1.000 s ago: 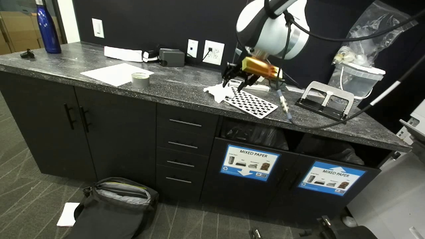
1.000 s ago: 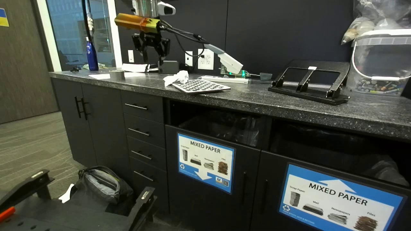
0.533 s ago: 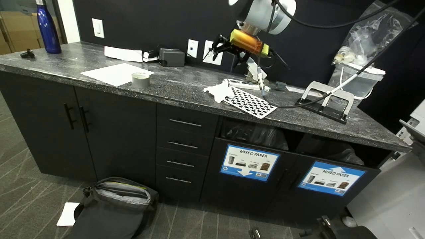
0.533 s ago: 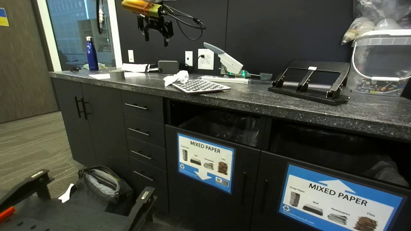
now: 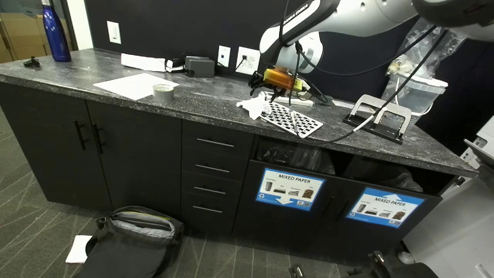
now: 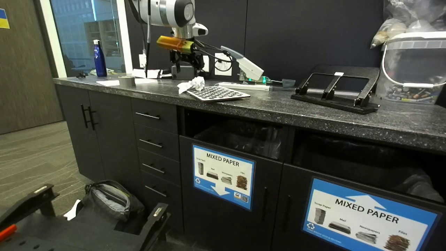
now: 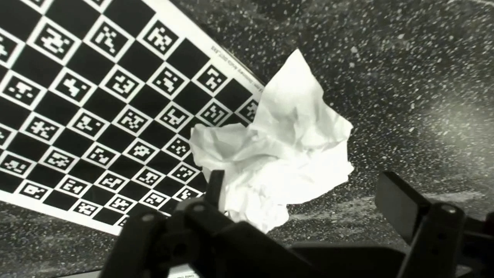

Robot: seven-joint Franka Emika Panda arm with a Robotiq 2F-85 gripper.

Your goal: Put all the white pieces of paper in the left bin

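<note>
White crumpled pieces of paper (image 7: pixel 293 150) lie bunched in a heap, partly over a corner of the checkered mat (image 7: pixel 131 119) and partly on the dark counter. The same heap of paper (image 5: pixel 254 107) shows in both exterior views, near the counter's front edge. My gripper (image 7: pixel 301 177) hangs above it with its jaws wide apart and nothing held. From the wrist, one finger covers the paper's lower left edge while the opposite finger is over bare counter. The left bin (image 6: pixel 240 139) sits under the counter behind a dark front with a blue-and-white label; a clear liner shows in its opening.
A second bin (image 5: pixel 389 170) is to the right of it. On the counter stand a hole punch (image 6: pixel 336 92), a white stapler (image 6: pixel 247 66), a tape roll (image 5: pixel 163 93), a flat white sheet (image 5: pixel 135 85) and a clear bucket (image 6: pixel 414 69). A cable (image 5: pixel 347 135) hangs in front.
My gripper rose clear of the counter, then came back down above the crumpled paper. The paper and the mat have stayed where they were.
</note>
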